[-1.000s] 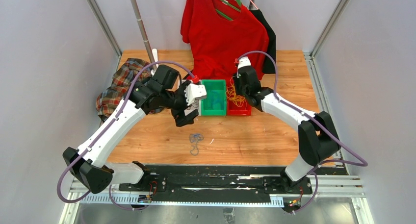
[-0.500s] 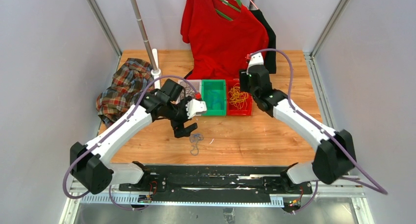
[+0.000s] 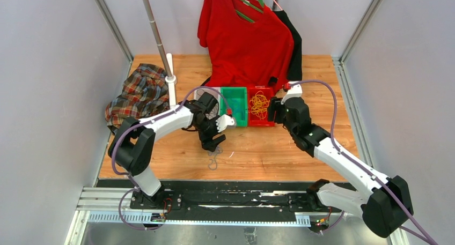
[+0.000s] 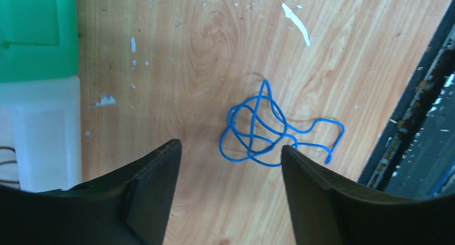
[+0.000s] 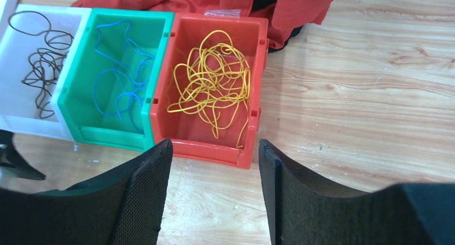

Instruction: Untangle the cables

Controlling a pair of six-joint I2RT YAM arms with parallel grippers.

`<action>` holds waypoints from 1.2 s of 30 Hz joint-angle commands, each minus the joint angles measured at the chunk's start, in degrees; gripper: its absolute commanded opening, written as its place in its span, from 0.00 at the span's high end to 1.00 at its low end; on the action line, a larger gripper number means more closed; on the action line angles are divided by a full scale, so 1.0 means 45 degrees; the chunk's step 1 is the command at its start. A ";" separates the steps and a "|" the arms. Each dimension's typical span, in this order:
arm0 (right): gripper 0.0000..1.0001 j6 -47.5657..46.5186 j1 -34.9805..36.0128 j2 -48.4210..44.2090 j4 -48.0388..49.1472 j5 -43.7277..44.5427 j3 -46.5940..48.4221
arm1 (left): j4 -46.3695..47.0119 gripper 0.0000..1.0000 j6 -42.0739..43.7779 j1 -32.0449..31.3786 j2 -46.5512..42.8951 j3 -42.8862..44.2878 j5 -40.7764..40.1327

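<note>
A tangled blue cable lies on the wooden table near its front edge; it also shows in the top view. My left gripper is open and empty just above it, the cable lying past its tips; in the top view the left gripper hangs over the cable. My right gripper is open and empty at the right side of the red bin, which holds yellow cables. The green bin holds blue cables. The white bin holds black cables.
The three bins stand side by side mid-table. A red shirt hangs on a hanger behind them. A plaid cloth lies at the back left beside a metal pole. The black rail runs along the front edge.
My left gripper has come straight down to just over the blue cable. My right arm has drawn back from the red bin toward the right.
</note>
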 commanded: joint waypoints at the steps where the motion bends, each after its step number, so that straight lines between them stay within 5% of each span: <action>1: 0.41 0.0579 0.0186 -0.0433 0.0485 -0.0125 -0.0149 | 0.0893 0.34 0.0199 -0.0160 0.0533 -0.0139 0.0267; 8: 0.52 0.0639 0.0175 -0.0465 0.0351 0.0109 -0.0013 | 0.1243 0.60 0.0462 -0.0583 0.0729 -0.0977 0.0275; 13: 0.63 0.0609 0.0160 -0.0657 0.0351 0.0200 0.0025 | 0.0351 0.99 0.0124 -0.0598 -0.0095 -0.0156 0.0456; 22: 0.76 0.0926 0.0157 -0.0907 0.0532 0.0436 -0.0570 | -0.2334 0.99 -0.0672 -0.0596 -0.1154 0.5413 0.0585; 36: 0.83 0.0817 0.0094 -0.1669 0.0308 0.1866 -0.0709 | -0.1923 0.99 -0.0679 -0.0352 0.3827 1.1110 -0.2167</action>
